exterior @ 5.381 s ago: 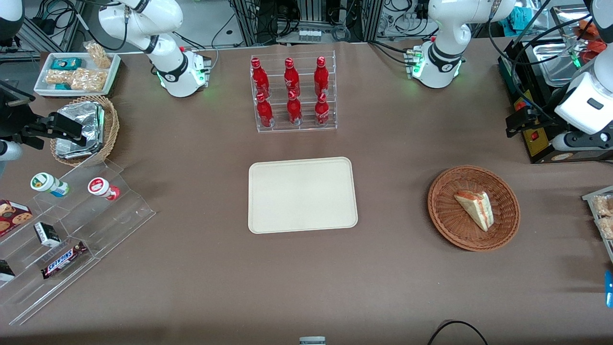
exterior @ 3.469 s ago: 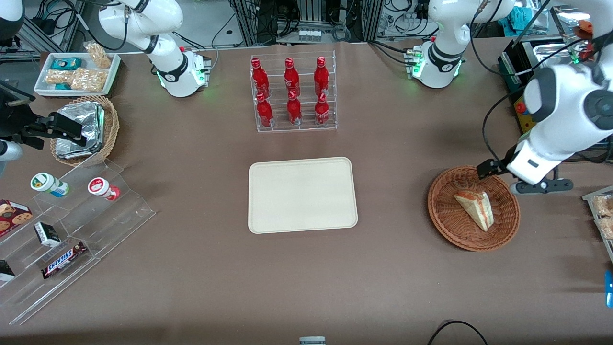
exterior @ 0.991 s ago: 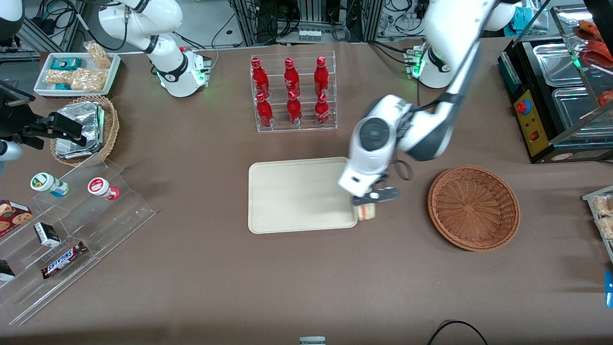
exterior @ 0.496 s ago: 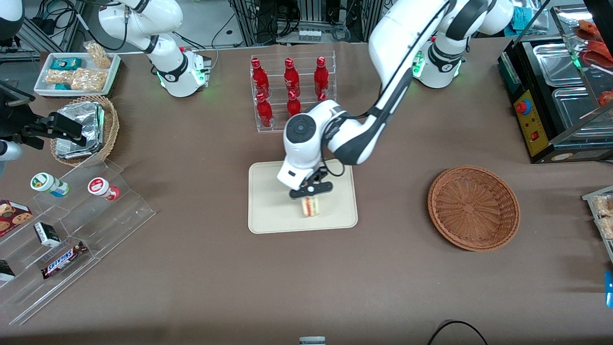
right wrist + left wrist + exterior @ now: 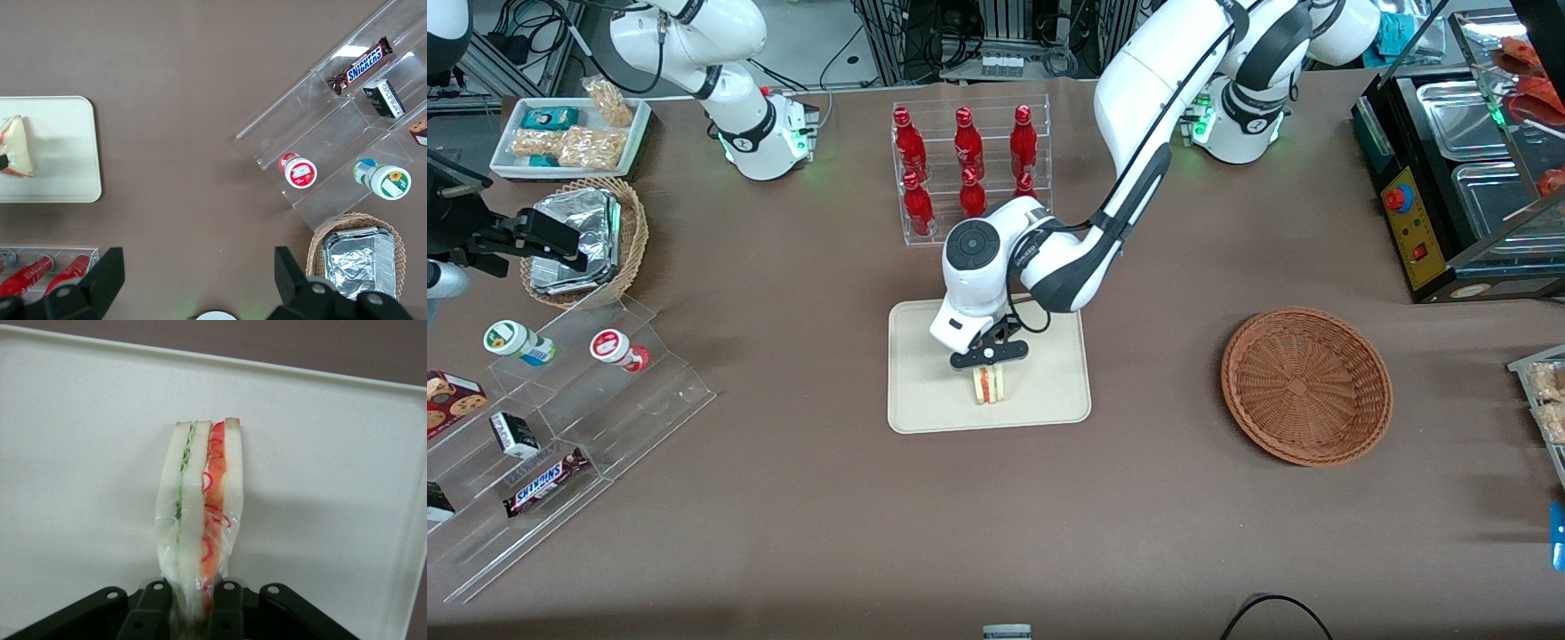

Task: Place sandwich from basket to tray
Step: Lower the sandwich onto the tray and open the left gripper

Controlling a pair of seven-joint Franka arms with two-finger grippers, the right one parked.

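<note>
We see the left arm's gripper [image 5: 987, 363] over the cream tray [image 5: 925, 400], its jaws closed narrowly on the sandwich [image 5: 988, 384]. From the wrist camera the two dark fingers [image 5: 152, 617] pinch the wedge [image 5: 199, 513] at one end, and it stands on edge, with white bread slices, green filling in one layer and red in the next, all under a clear wrap. The tray surface [image 5: 80, 453] spreads under it; we cannot tell whether the sandwich touches the tray or hangs just above it. In the parked arm's wrist camera the sandwich [image 5: 17, 148] shows over the tray [image 5: 67, 173] as well.

The round reddish-brown wicker basket [image 5: 1305, 384] sits well apart from the tray, toward the working arm's end of the table, with nothing in it. The rack of red bottles [image 5: 966, 173] stands farther from the front camera than the tray.
</note>
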